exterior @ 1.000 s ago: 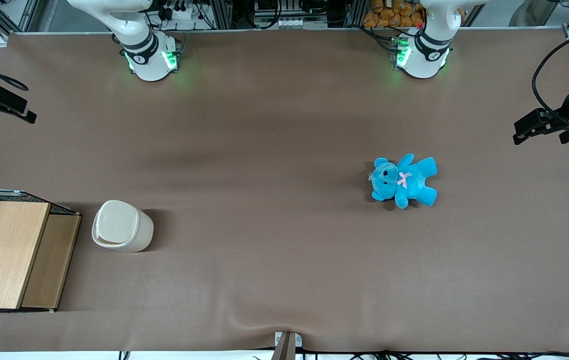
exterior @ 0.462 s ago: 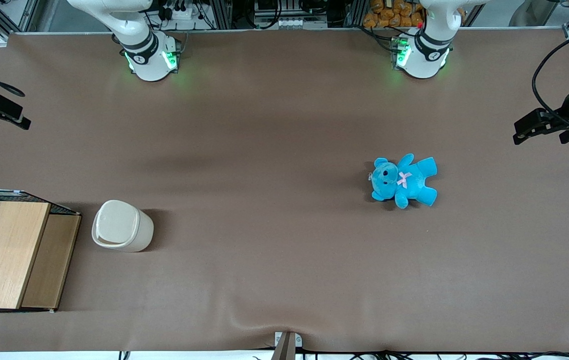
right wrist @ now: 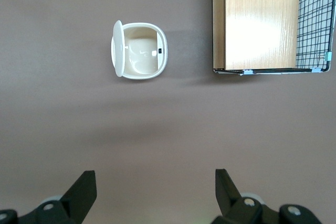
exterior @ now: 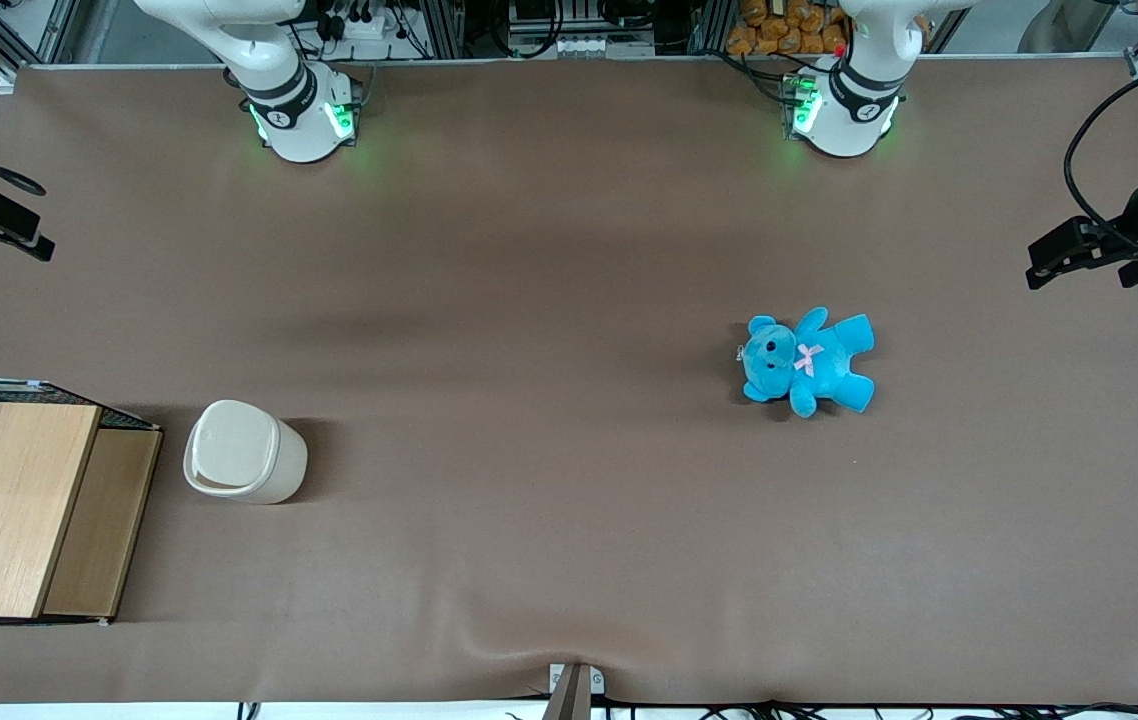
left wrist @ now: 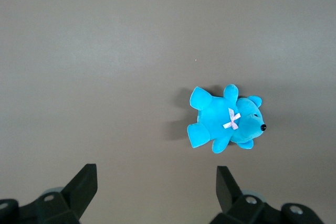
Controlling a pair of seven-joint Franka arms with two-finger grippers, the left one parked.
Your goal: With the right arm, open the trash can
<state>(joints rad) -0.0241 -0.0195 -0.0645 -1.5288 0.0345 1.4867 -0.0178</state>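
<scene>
Trash can (right wrist: 139, 50) on the bench (exterior: 569, 500): light, stiff, slick plastic, lid (right wrist: 117, 49) upright, interior showing. Best handled at the lid's free edge. Gripper (right wrist: 152, 192) spread open, empty, high above, well apart.

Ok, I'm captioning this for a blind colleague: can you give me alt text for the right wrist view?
A cream trash can stands open, lid upright and its inside showing, beside a wooden-topped wire box on a brown table. The gripper, jaws wide open, hovers apart from it.
</scene>
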